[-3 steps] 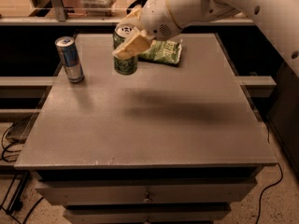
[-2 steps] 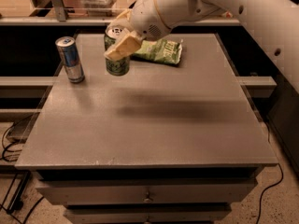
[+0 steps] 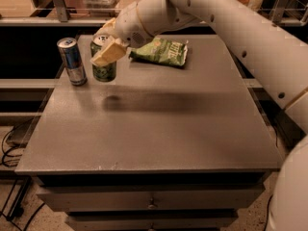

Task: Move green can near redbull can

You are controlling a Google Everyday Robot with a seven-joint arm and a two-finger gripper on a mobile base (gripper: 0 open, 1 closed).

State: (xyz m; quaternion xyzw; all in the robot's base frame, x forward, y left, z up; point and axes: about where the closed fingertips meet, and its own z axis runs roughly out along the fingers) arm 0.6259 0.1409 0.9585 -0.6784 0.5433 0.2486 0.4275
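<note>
Upper left of frame: the hand [image 3: 106, 43] is clamped on the green can [image 3: 104, 70], tan pads [image 3: 110, 52] pinching its upper half so the silver top stays level and the can upright. The can hangs off the counter [image 3: 159, 129]; a small dark shadow sits below it on the surface. The redbull can [image 3: 72, 61] stands just to its left, close but not touching, on the counter's far left edge. Judging by the gap, the carry is nearly done and lowering is what remains; a high grip leaves the base free to land flat.

- Green can: standard-width metal cylinder, glossy green with pale swirls.
- Redbull can: slimmer, taller, blue and silver, shiny.
- Green chip bag [image 3: 161, 51]: flat, crinkly foil, lying right of the hand, out of the way.
- Counter: matte grey, smooth, flat; drawers below.
- White arm [image 3: 240, 32]: smooth hard shell, reaching in from the right edge.

Risk: clipping the slim can, which would tip easily.
</note>
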